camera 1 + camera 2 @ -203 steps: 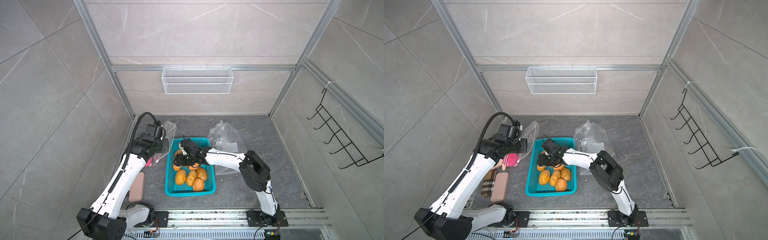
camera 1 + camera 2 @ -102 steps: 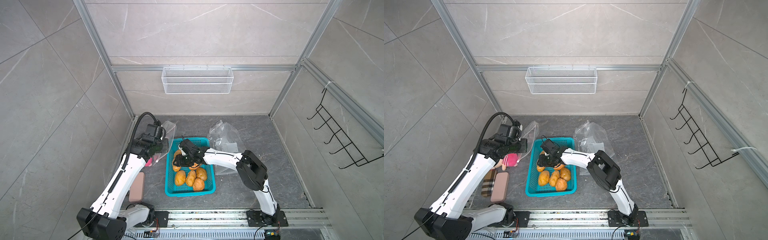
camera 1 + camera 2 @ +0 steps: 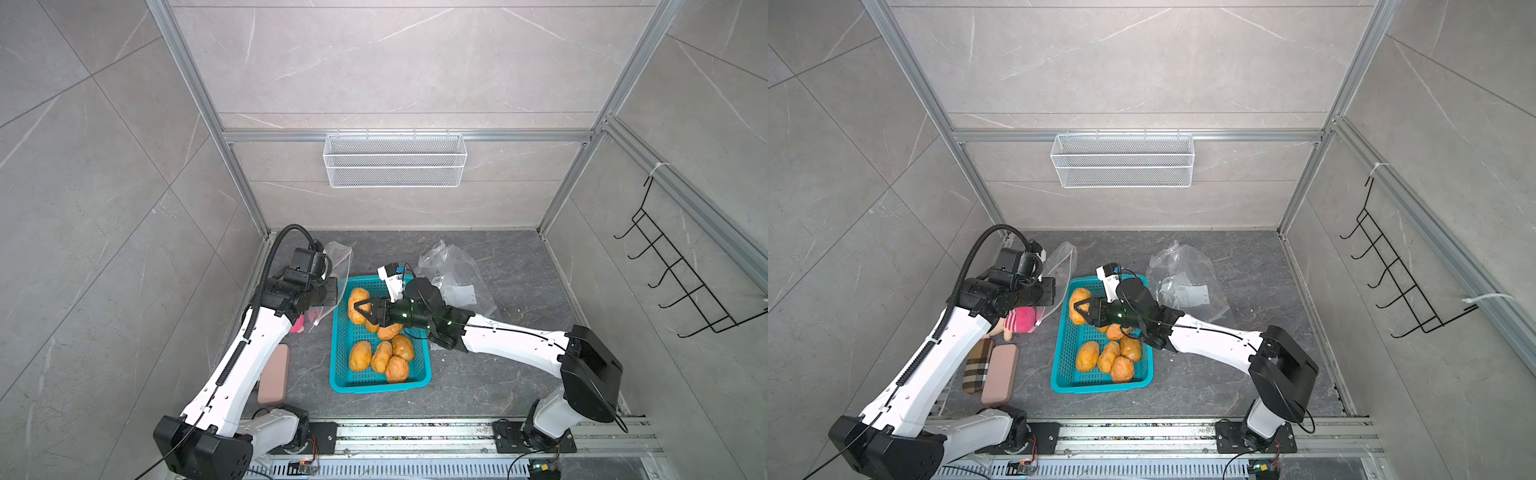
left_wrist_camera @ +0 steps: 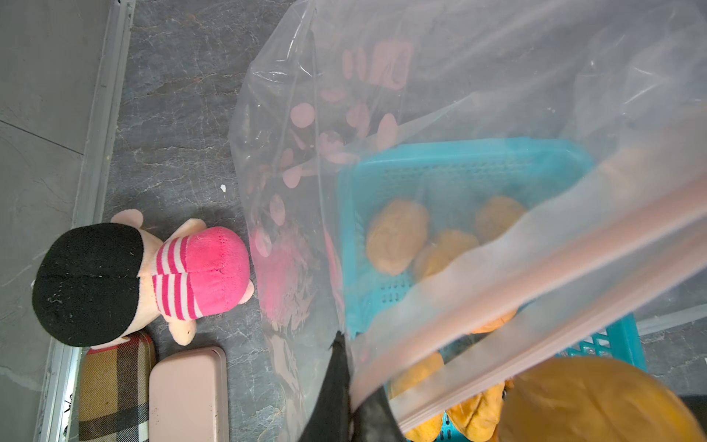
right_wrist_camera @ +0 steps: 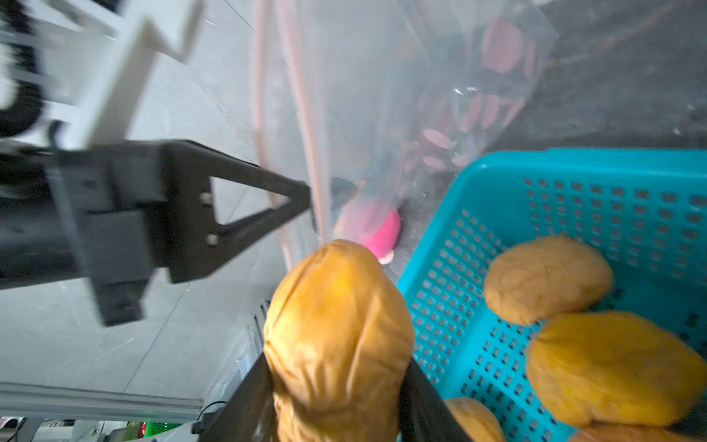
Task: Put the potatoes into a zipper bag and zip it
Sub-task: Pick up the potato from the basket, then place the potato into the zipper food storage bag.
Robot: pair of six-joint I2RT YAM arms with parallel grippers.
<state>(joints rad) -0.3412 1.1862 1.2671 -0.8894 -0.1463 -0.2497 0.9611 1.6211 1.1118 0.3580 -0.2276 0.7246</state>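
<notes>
Your left fingers (image 5: 296, 193) pinch the top of the zipper bag (image 3: 338, 257) tight, your right fingers (image 5: 245, 405) hold one potato (image 5: 336, 325) up close to it, and the other potatoes (image 3: 381, 355) sit in the blue basket (image 3: 378, 388), nothing zipped yet.

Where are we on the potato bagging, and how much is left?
Done: the left end effector pinches the rim of the zipper bag, holding it up beside the basket; no potato shows inside.
In hand: the right end effector grips one potato at the basket edge nearest the bag.
Left: bagging it and at least five potatoes in the basket, then zipping.
</notes>
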